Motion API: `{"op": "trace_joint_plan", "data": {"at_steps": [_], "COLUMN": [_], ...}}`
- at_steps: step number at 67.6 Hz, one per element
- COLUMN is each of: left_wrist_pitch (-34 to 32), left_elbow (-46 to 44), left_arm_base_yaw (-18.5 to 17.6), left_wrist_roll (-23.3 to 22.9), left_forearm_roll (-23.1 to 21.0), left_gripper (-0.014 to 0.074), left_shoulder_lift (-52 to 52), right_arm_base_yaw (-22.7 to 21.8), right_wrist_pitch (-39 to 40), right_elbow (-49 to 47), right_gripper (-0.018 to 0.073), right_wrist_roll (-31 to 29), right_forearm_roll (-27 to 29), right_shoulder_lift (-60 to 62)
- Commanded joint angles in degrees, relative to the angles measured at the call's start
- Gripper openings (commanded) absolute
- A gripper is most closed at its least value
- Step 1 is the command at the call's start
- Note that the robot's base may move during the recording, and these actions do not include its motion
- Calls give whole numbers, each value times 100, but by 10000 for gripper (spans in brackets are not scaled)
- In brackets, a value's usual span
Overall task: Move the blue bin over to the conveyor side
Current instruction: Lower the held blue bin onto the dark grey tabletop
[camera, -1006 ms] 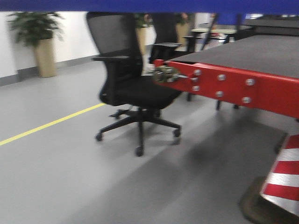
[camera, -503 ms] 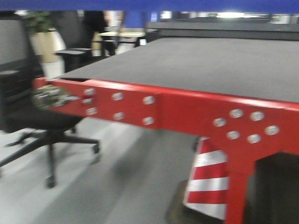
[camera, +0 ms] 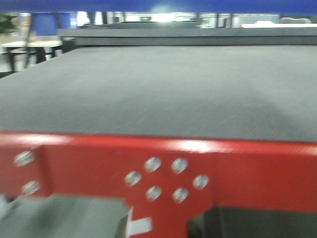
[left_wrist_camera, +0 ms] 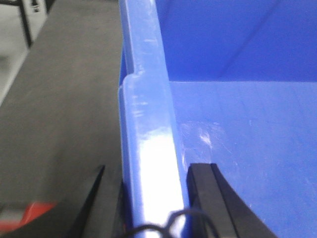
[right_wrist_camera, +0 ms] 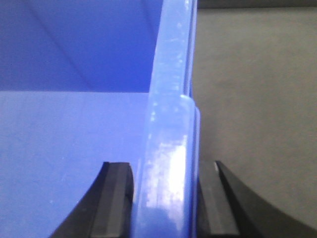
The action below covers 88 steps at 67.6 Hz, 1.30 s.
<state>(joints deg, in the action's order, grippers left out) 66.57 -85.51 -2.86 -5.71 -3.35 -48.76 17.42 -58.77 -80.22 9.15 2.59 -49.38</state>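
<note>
Item one, left gripper [left_wrist_camera: 148, 198]: two black fingers [left_wrist_camera: 99, 203], one on each side of a wall of the blue bin [left_wrist_camera: 237, 124], both pressed against the thick rolled rim, so I log it as clamped on that rim with no slack showing. Item two, the bin itself: one only, glossy blue, empty as far as I can see into it, hanging between my two arms, with the grey belt [left_wrist_camera: 64, 99] running along outside its left wall and again outside its right wall. I cannot tell whether its base touches the belt. In the front camera only a thin blue strip of it shows along the top edge. Item three, right gripper [right_wrist_camera: 166, 198]: two black fingers again, one inside and one outside the opposite wall, closed tight on the rim in the same way. Front camera, left to right, all somewhat blurred: one pale table [camera: 29, 45] far off at the left; one wide grey belt filling the middle of the frame; one black rail [camera: 173, 39] across its far end; one red frame [camera: 257, 173] along its near edge, carrying eight bolts [camera: 152, 164], two at the left and six in a cluster near the centre.
</note>
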Motion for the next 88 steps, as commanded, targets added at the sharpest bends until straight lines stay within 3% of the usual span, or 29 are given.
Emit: {"op": "trace_joint_plan", "data": {"at_steps": [1, 88], "left_wrist_pitch": [-606, -606], "left_elbow": [-84, -84], "left_arm_base_yaw": [28, 28], "left_wrist_roll": [92, 92], "left_forearm_roll": [420, 420], "left_gripper": [-9, -9], "left_shoulder_lift": [96, 96], "right_arm_base_yaw": [-22, -22], "right_wrist_pitch": [678, 678], "right_elbow": [-97, -97], "right_gripper": [-80, -80], "right_wrist_roll": [-110, -110], "right_forearm_roll": [-452, -423], "right_shoulder_lift": [107, 107]}}
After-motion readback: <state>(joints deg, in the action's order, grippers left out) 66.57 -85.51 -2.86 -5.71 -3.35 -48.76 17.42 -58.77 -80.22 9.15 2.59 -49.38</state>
